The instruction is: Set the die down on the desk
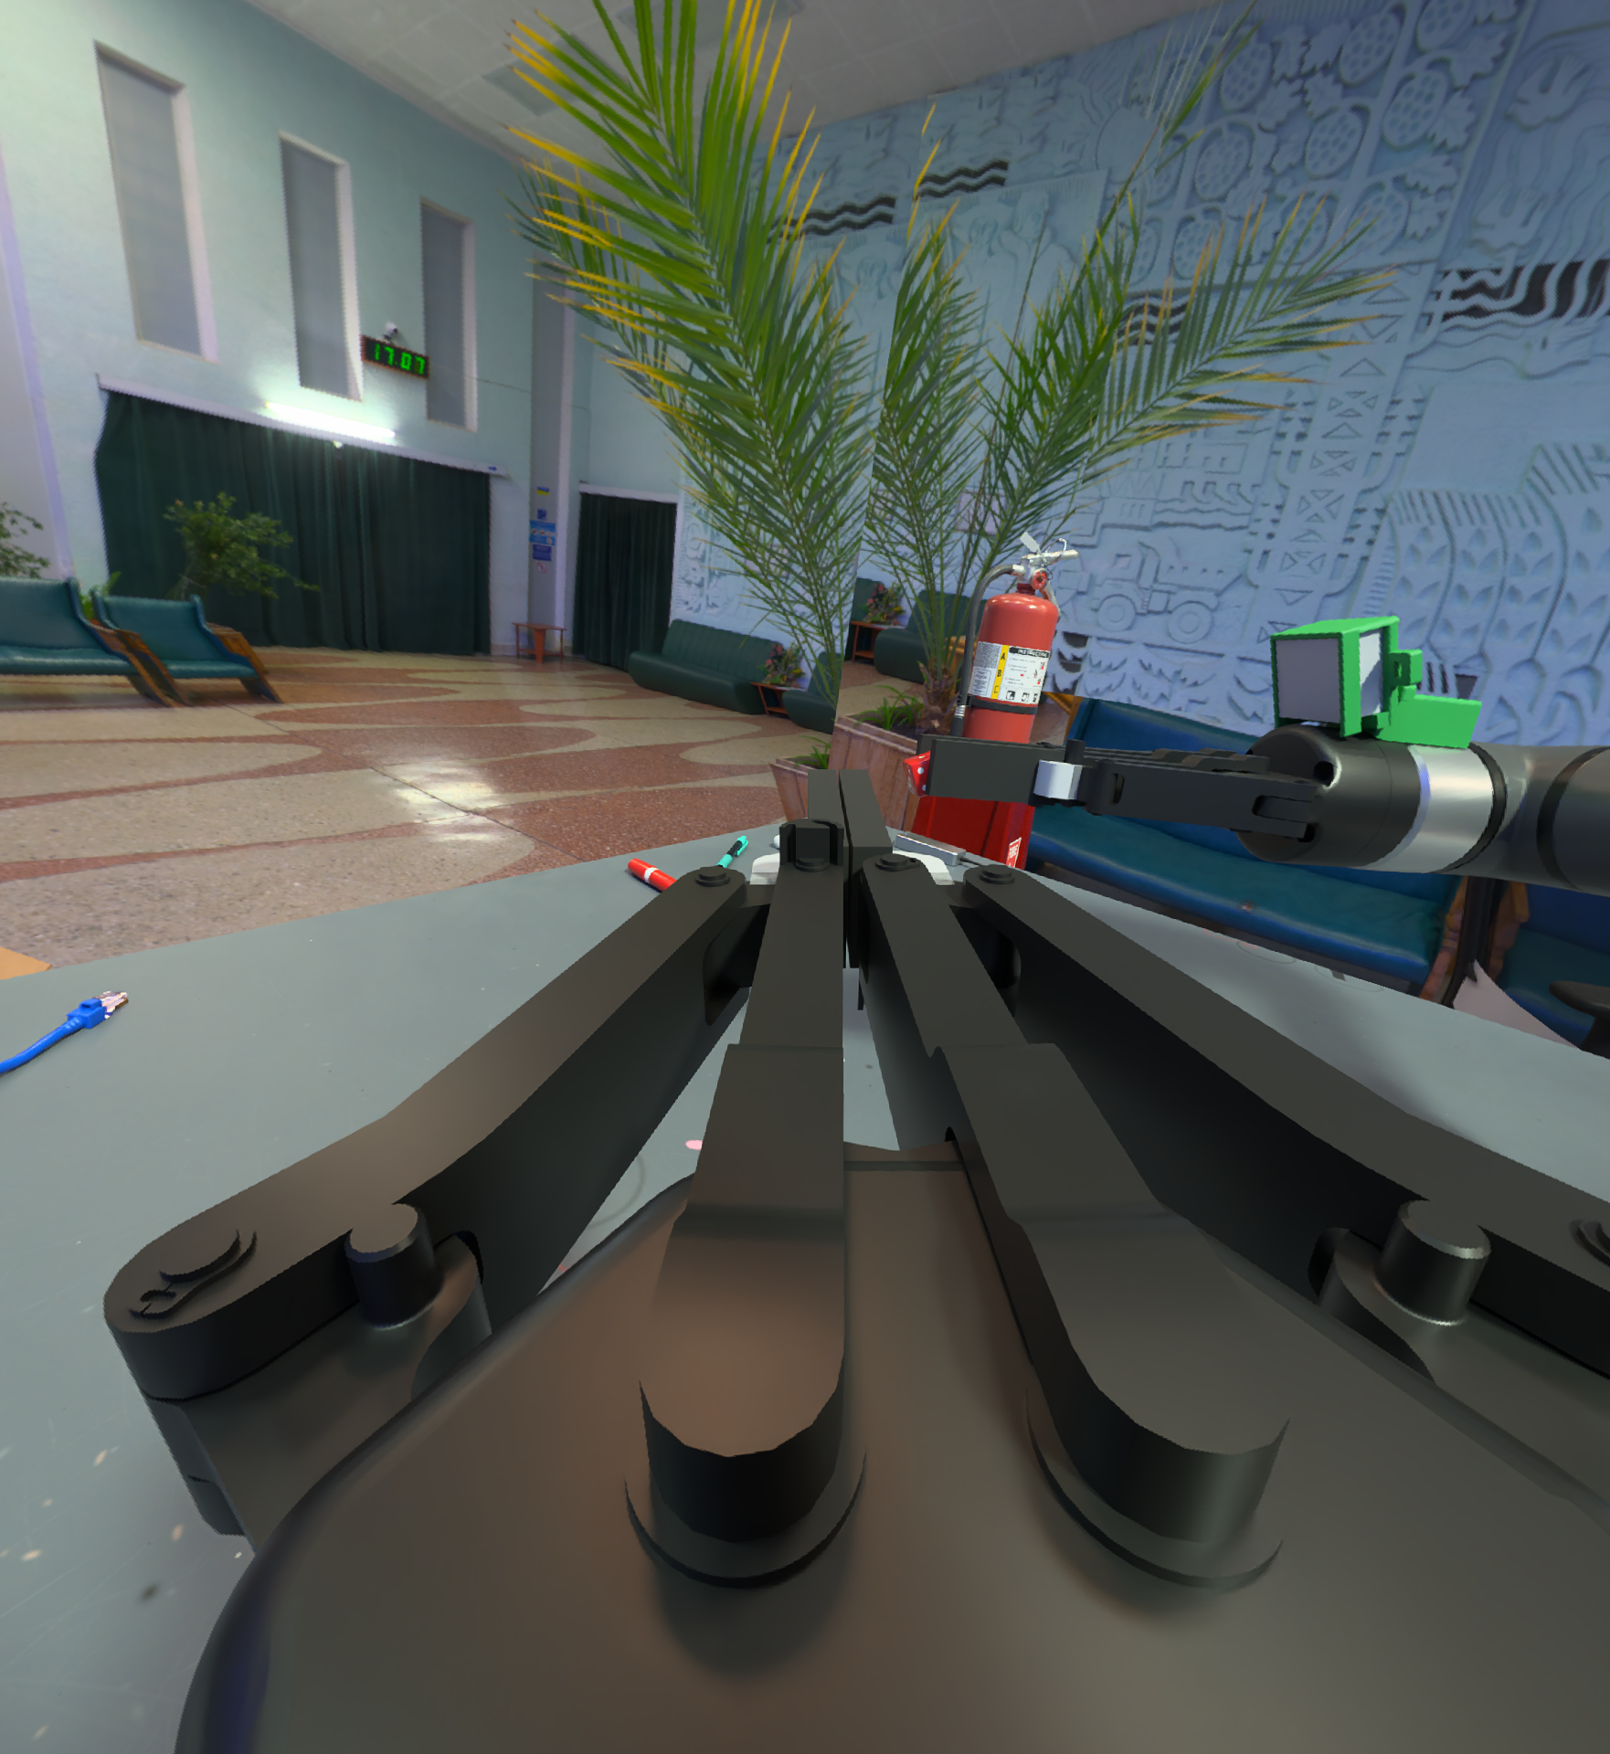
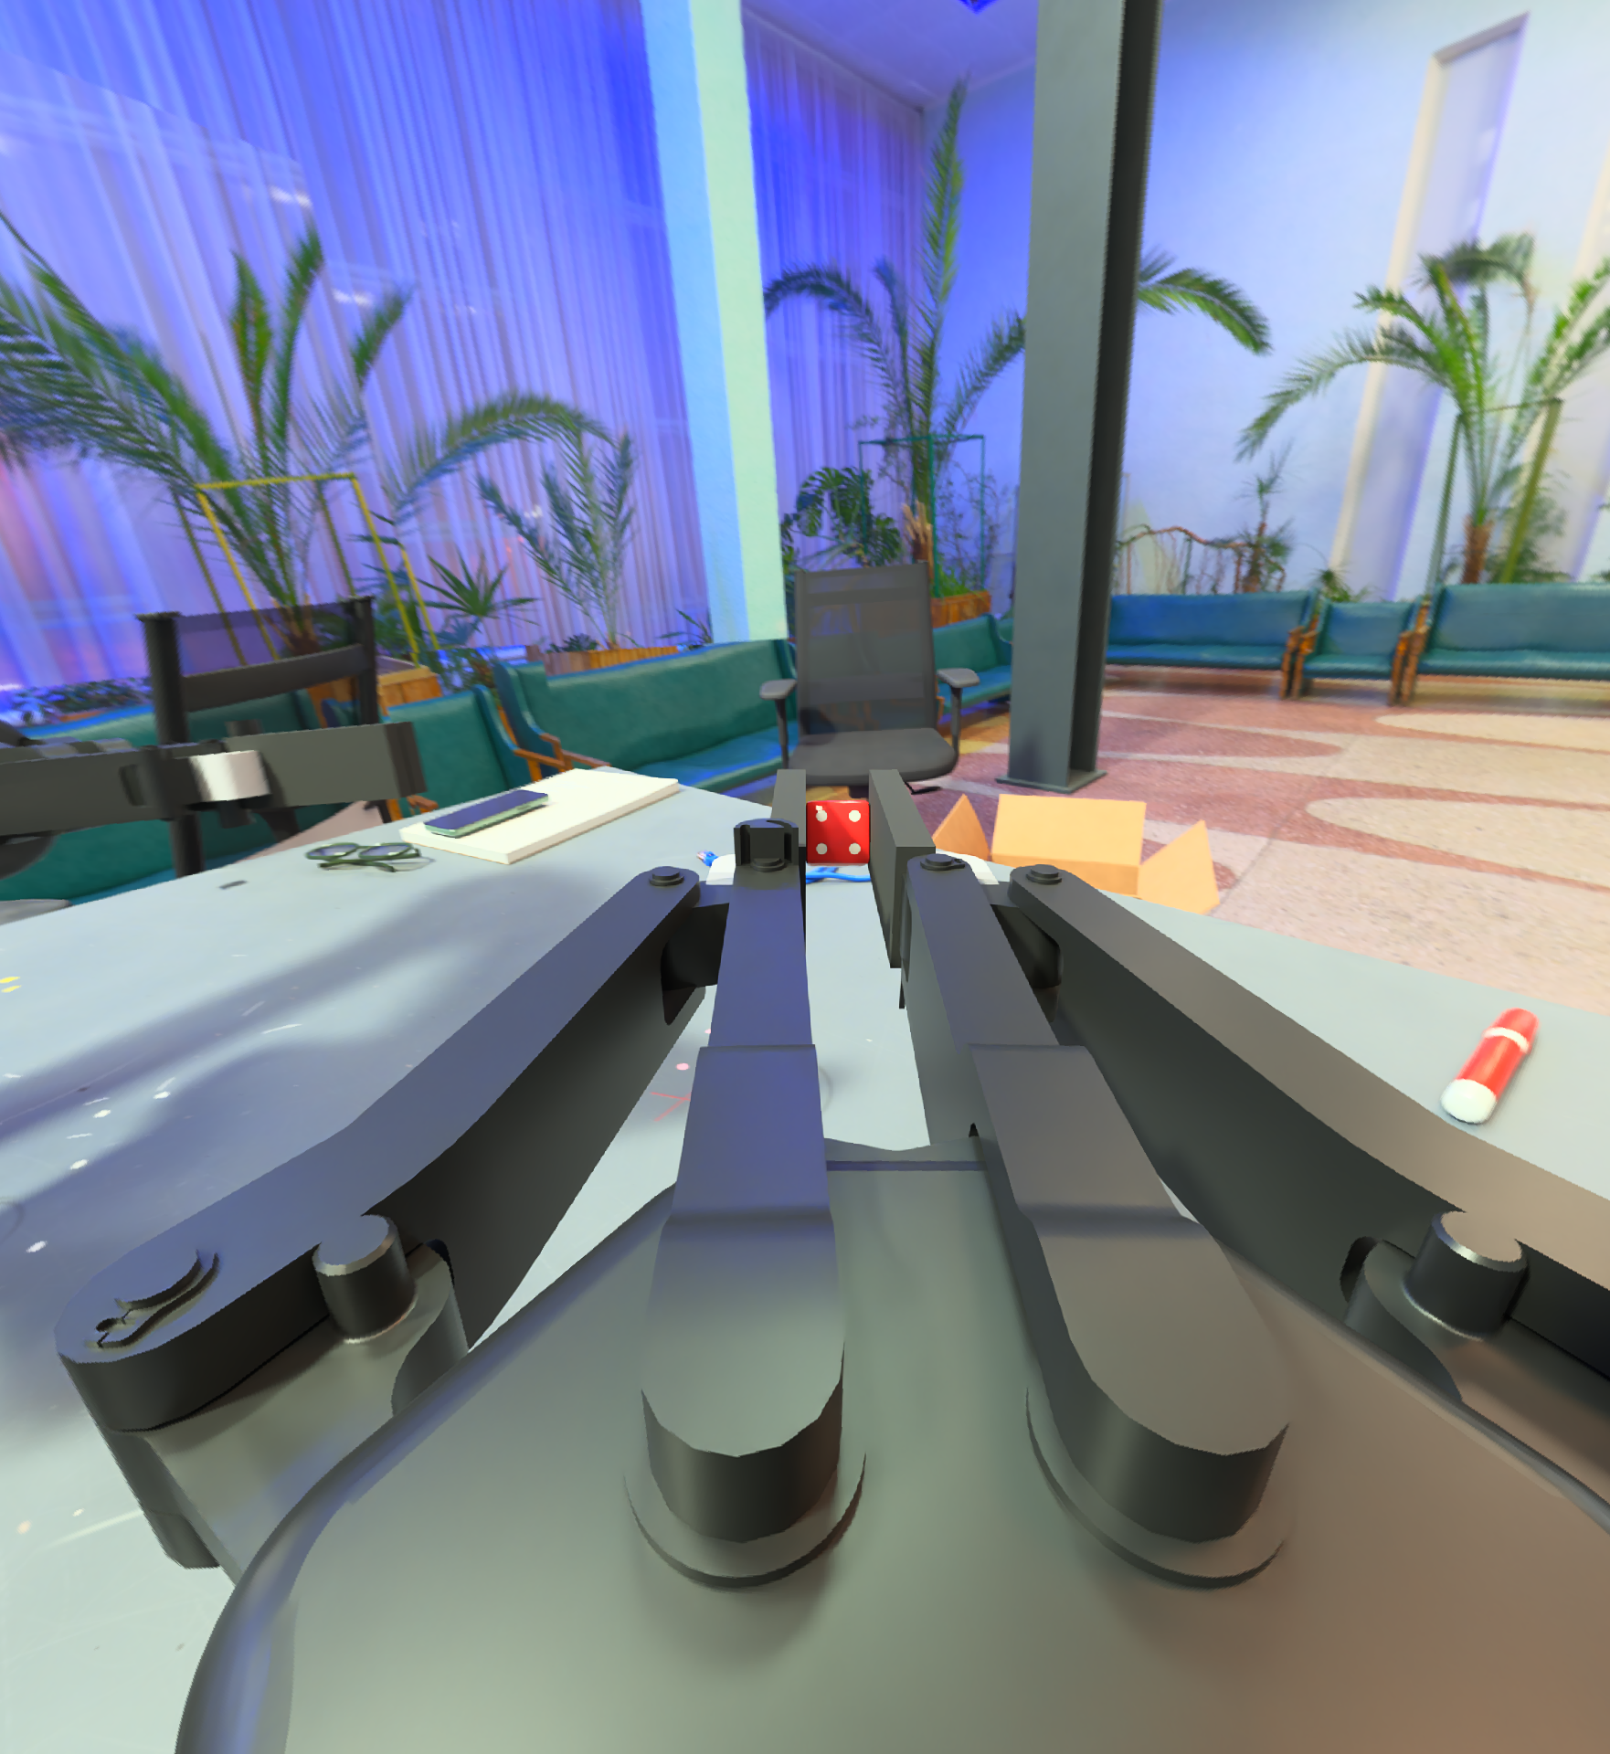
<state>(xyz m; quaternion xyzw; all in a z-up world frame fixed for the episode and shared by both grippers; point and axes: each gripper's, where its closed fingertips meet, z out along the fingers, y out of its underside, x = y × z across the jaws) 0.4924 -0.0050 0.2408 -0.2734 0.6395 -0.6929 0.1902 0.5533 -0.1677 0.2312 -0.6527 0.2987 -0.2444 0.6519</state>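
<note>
My right gripper (image 2: pixel 837 807) is shut on a red die with white pips (image 2: pixel 837 831), pinched between its two fingertips above the grey desk (image 2: pixel 213 997). In the left wrist view the right gripper (image 1: pixel 936 771) reaches in from the right, level above the far part of the desk (image 1: pixel 213 1186), and only a red sliver of the die (image 1: pixel 917 771) shows at its tips. My left gripper (image 1: pixel 839 807) is shut and empty, its fingers pressed together. It also shows at the left of the right wrist view (image 2: pixel 402 750).
On the desk lie a red marker (image 1: pixel 651 874) (image 2: pixel 1489 1063), a teal marker (image 1: pixel 733 851), a blue cable (image 1: pixel 23 1049), glasses (image 2: pixel 364 854) and a white notebook (image 2: pixel 592 802) with a phone (image 2: pixel 488 813). A cardboard box (image 2: pixel 1067 840) and an office chair (image 2: pixel 868 683) stand beyond the desk edge.
</note>
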